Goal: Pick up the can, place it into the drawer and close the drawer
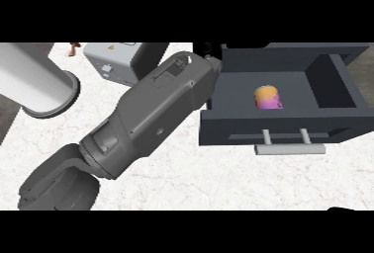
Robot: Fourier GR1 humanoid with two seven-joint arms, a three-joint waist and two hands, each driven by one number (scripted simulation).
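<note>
Spreading across the whole view, the white marbled worktop (219,183) carries everything else. A grey forearm (146,118) runs slantwise from the lower left up toward the middle top, ending against the left wall of the drawer; whether its robot hand is apart or together I cannot tell, since the hand itself is hidden at the arm's far end, and which arm this is I cannot tell either. The dark grey drawer (281,126) stands pulled open at the right, its pale bar handle (289,148) on two short posts at the front face. A large pale cylinder (33,79) with a flared rim lies at the upper left, and a light grey box (110,62) sits just beside it. The can (268,97), orange on top and pink below, rests inside the drawer, near the middle of its floor.
</note>
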